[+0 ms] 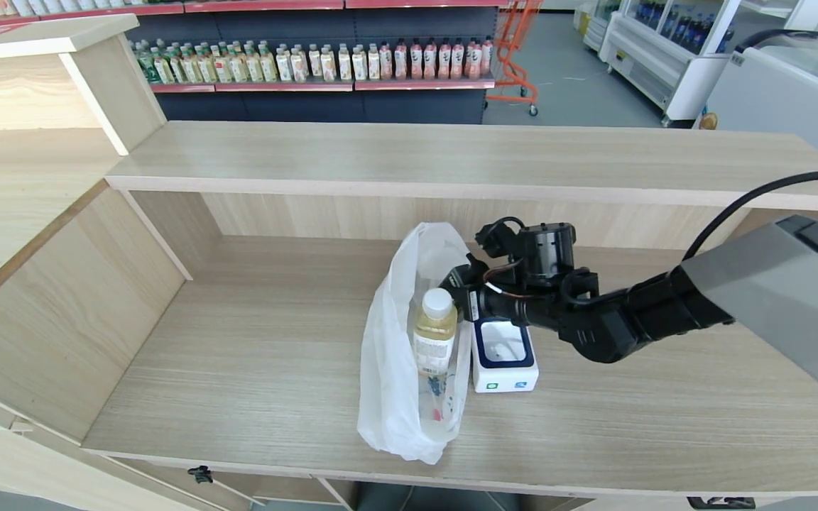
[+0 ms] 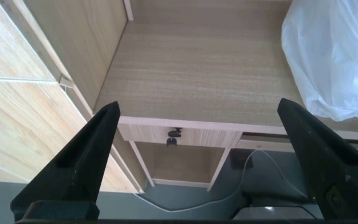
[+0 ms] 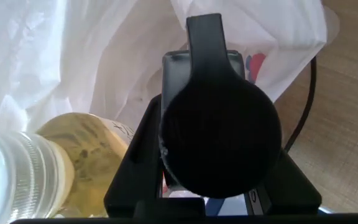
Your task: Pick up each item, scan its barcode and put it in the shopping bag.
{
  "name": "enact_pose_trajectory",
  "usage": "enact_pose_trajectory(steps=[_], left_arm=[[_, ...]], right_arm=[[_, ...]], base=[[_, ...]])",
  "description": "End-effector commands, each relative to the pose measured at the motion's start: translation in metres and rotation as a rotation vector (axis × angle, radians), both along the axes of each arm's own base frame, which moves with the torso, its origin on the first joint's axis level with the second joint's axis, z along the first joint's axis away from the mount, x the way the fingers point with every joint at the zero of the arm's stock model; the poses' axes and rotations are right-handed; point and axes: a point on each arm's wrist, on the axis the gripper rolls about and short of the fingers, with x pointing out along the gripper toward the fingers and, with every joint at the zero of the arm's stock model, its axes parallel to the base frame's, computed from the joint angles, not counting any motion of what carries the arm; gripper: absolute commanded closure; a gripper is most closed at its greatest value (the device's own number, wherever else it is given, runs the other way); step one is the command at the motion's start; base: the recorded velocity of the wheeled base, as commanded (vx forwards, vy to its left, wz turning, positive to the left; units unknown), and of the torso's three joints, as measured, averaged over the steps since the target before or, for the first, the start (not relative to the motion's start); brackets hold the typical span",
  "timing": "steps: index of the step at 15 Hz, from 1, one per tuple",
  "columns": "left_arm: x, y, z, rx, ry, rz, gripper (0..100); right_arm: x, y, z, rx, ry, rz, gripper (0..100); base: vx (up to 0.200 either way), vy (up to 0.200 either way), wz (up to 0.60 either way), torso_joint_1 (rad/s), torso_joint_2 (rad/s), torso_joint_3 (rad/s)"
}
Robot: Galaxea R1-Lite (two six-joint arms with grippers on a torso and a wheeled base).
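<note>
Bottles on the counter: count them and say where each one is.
2. One bottle stands upright inside the shopping bag, next to the scanner, and a black pump bottle is in the right gripper at the bag's mouth. The bag's folds could hide others lower down.

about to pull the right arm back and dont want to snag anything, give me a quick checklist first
1. Bottle upright inside the shopping bag: ok.
2. Right gripper let go of the bottle: no, it still holds the black pump bottle at the bag's mouth.
3. Bag standing on the counter with its mouth open: ok.
4. Scanner flat on the counter beside the bag: ok.
5. Left gripper open and off to the side of the bag: ok.
</note>
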Motion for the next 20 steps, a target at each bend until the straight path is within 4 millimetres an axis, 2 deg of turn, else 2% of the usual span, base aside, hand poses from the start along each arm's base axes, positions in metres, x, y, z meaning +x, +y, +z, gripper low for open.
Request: enact_pose_trajectory(steps=[1,4,5,8,11,13,15,18,20], left_arm=[[0.000,0.000,0.000,0.000,0.000,0.000,0],[0.000,0.000,0.000,0.000,0.000,0.000,0],[0.000,0.000,0.000,0.000,0.000,0.001,0],[0.000,0.000,0.000,0.000,0.000,0.000,0],[0.000,0.000,0.000,0.000,0.000,0.000,0],[0.000,0.000,0.000,0.000,0.000,0.001,0],[0.000,0.000,0.000,0.000,0.000,0.001,0],[0.000,0.000,0.000,0.000,0.000,0.001,0],[0.000,0.000,0.000,0.000,0.000,0.001,0]], right_arm=[[0.005,0.006,-0.015,-0.024,0.016,0.011,100],[0.011,0.012,-0.015,-0.014,-0.002,0.019,100],[0.012,0.012,-0.015,-0.014,-0.003,0.019,0],[0.009,0.011,-0.011,0.011,0.008,0.037,0],[-0.009,-0.003,0.023,0.139,0.042,0.030,0],[-0.027,-0.026,0.043,0.200,0.070,0.019,0],[-0.040,-0.052,0.051,0.212,0.083,0.011,0],[-0.058,-0.075,0.064,0.223,0.069,-0.018,0],[-0.100,-0.097,0.082,0.248,0.068,-0.032,0]], base=[[0.000,0.000,0.00,0.000,0.00,0.000],[0.000,0.000,0.00,0.000,0.00,0.000],[0.000,0.000,0.00,0.000,0.00,0.000],[0.000,0.000,0.00,0.000,0.00,0.000],[0.000,0.000,0.00,0.000,0.00,0.000],[0.000,0.000,0.00,0.000,0.00,0.000],[0.000,0.000,0.00,0.000,0.00,0.000],[0.000,0.000,0.00,0.000,0.00,0.000],[0.000,0.000,0.00,0.000,0.00,0.000]])
